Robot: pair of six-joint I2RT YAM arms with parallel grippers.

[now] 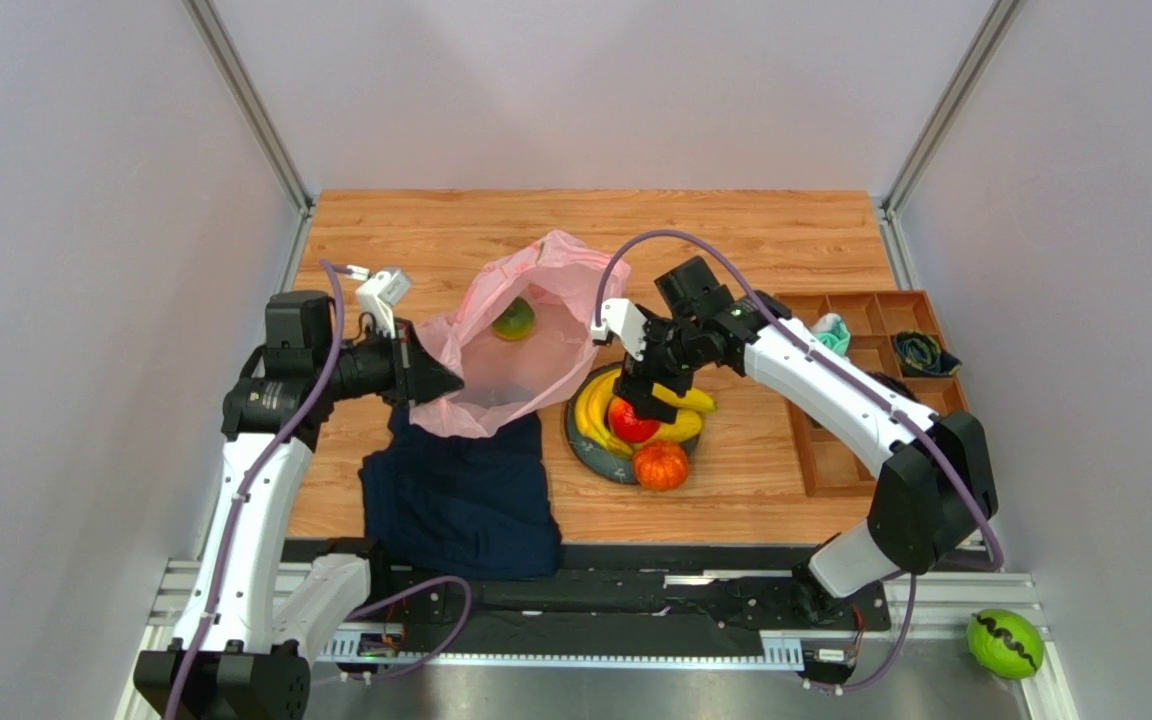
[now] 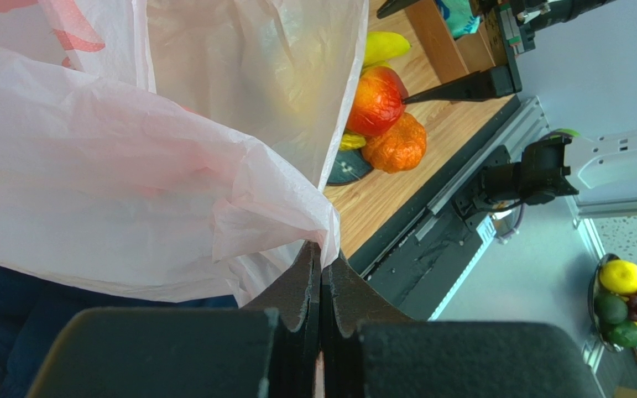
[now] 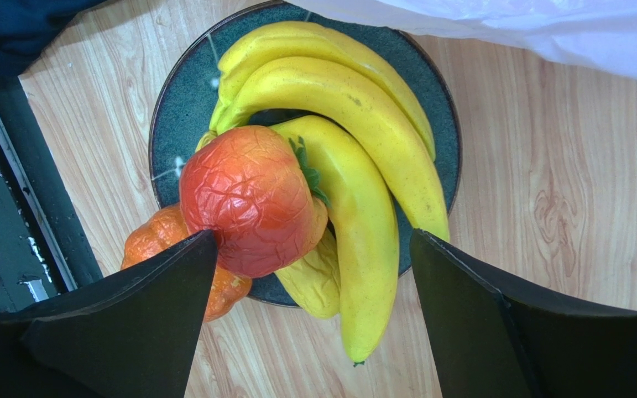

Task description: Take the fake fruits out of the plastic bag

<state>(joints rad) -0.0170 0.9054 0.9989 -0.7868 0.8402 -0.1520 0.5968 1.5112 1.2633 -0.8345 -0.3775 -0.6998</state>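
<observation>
The pink plastic bag [image 1: 522, 338] is held up at mid-table, its mouth facing right. A green-red fruit [image 1: 513, 318] shows through it, inside. My left gripper [image 1: 440, 375] is shut on the bag's left rim. The dark plate [image 1: 597, 453] holds the banana bunch [image 1: 593, 408], a red fruit [image 1: 629, 422] and a long yellow piece [image 3: 318, 282]. An orange fruit [image 1: 660, 467] leans on the plate's near rim. My right gripper [image 1: 639, 393] is open and empty just above the red fruit [image 3: 251, 199] and bananas [image 3: 355, 108].
A dark navy cloth [image 1: 462, 503] lies under the bag at the near left. A wooden compartment tray [image 1: 868, 375] with small items stands at the right. A green ball [image 1: 1004, 642] sits off the table at the near right.
</observation>
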